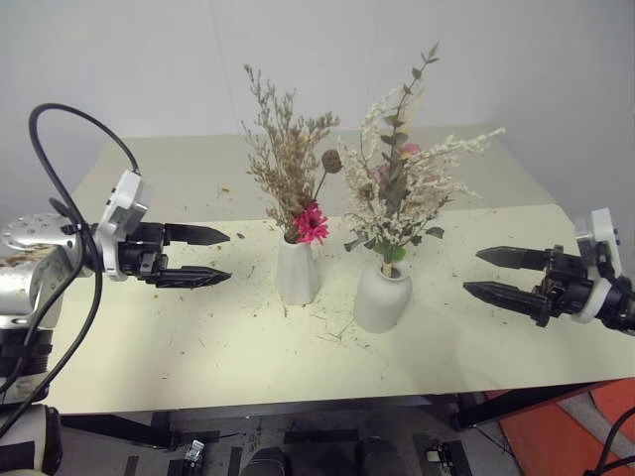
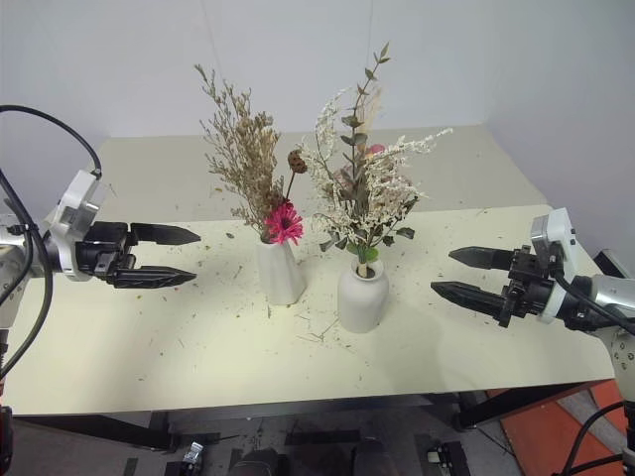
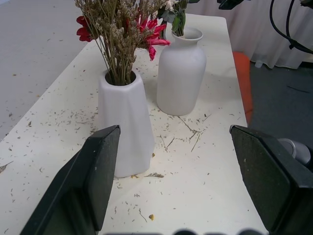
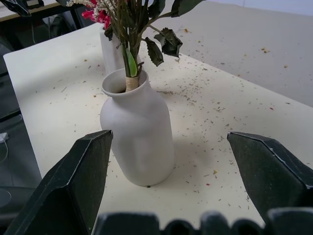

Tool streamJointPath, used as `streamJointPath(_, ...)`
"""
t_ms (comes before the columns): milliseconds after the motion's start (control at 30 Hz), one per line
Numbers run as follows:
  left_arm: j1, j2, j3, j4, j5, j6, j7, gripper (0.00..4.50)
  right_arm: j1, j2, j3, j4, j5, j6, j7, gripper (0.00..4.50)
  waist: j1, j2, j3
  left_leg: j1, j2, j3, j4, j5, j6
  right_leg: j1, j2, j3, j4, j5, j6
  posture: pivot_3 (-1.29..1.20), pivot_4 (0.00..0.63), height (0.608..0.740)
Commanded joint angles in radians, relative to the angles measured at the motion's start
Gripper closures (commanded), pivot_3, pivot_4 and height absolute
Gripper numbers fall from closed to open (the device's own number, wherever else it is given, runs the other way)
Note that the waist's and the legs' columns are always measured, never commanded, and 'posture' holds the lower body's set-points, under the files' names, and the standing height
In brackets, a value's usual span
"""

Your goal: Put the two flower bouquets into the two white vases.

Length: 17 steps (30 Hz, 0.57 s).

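Two open pincers flank two filled vases.

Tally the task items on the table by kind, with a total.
Vases: 2, the tall vase and the short vase.
Bouquets: 2, the tan bouquet in the tall vase and the cream bouquet in the short vase.
Total: 4.

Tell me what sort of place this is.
Probably a lab or test room, not a home. A plain pale table stands before bare white walls, with cables and tape marks on the floor. On it, only scattered plant bits and two vases holding bouquets.
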Motion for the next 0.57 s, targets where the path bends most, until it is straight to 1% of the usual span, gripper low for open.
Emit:
streamJointPath(33, 0.002, 0.018, 0.037, -0.032, -0.021, 0.002, 0.006, 0.62, -0.015, -0.018, -0.024, -0.005, -0.003, -0.029, 0.012, 0.04, 0.000, 0.000, 0.000, 0.000, 0.000, 0.000, 0.000, 0.000, 0.000, 0.000, 0.000, 0.000, 0.000, 0.000, 0.000, 0.00, 0.150, 0.740)
streamJointPath(567, 0.056, 0.023, 0.070, -0.087, -0.047, 0.022, 0.035, 0.62, -0.010, -0.041, -0.035, 0.009, -0.016, -0.042, 0.044, 0.04, 0.000, 0.000, 0.000, 0.000, 0.000, 0.000, 0.000, 0.000, 0.000, 0.000, 0.000, 0.000, 0.000, 0.000, 0.000, 0.00, 0.150, 0.740)
